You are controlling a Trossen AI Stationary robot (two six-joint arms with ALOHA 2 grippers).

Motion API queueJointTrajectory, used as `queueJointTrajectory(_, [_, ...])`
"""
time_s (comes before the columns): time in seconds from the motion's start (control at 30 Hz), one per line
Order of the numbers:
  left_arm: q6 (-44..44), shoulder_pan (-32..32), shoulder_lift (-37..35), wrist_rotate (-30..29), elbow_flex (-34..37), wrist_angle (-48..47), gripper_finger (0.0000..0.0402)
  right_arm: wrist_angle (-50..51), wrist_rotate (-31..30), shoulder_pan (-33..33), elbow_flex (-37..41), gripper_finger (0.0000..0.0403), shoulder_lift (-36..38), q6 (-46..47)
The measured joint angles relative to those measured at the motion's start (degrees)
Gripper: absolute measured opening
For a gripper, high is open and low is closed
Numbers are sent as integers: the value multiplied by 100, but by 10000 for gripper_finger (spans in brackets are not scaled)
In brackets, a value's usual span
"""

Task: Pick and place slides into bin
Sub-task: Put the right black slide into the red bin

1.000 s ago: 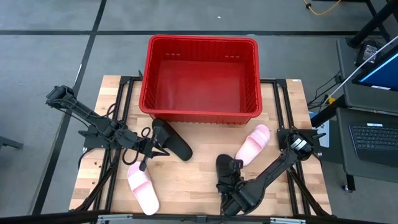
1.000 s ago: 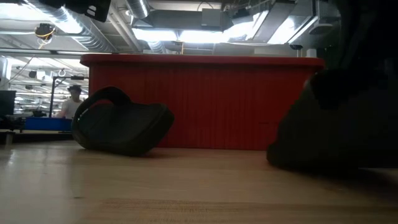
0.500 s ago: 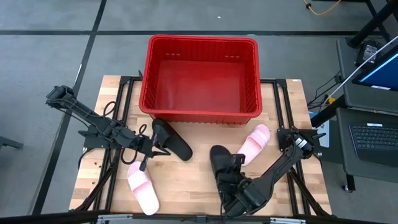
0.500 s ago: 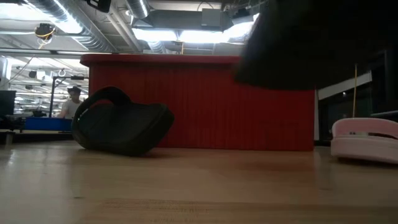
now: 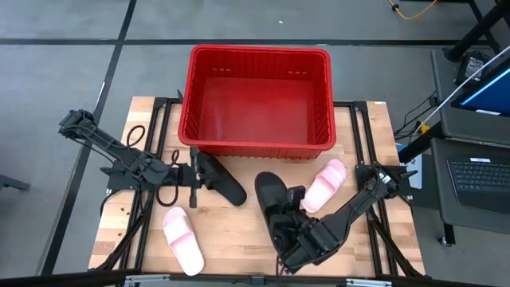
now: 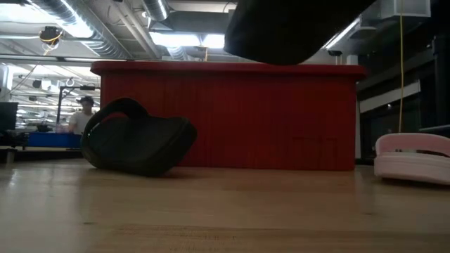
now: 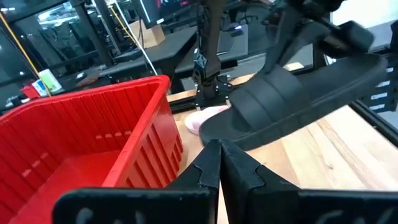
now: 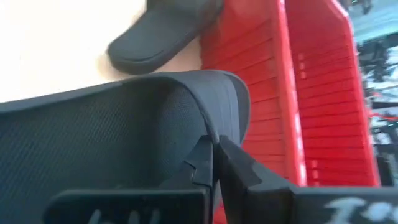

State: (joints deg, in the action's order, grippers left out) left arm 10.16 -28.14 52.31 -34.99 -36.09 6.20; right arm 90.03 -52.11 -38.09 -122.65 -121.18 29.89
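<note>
Slides lie about a wooden table (image 5: 239, 231) in front of a red bin (image 5: 256, 151), which looks empty. The right gripper (image 5: 288, 214) is pinched closed on the strap of one black slide (image 5: 271, 198), holding it clear of the table near the bin's front wall, probably so it can pass over the rim. The other black slide (image 5: 221, 179) rests on the table just below that wall. The left gripper (image 5: 193, 171), fingers pressed together and empty, hovers beside it with its camera aimed across at the raised slide. One pink slide (image 5: 183, 241) lies at the table's near left, another (image 5: 325, 184) to the right by the right arm.
</note>
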Motion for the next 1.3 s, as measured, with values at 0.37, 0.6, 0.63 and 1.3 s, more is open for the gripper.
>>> queueJointTrajectory(0.37, [12, 9, -35, -20, -20, 6, 4, 1, -685, 566, 0, 12, 747, -884])
queueJointTrajectory(0.6, [111, 55, -35, -587, -20, 6, 3, 6, -875, 1097, 11, 12, 1333, -1686])
queueJointTrajectory(0.63, [113, 55, -35, -705, -20, 6, 4, 3, -885, 1192, 13, 12, 1421, -1817])
queueJointTrajectory(1.3, [817, 574, -249, -1971, -20, 52, 3, -200, -450, 3360, 22, 12, 2336, -3395])
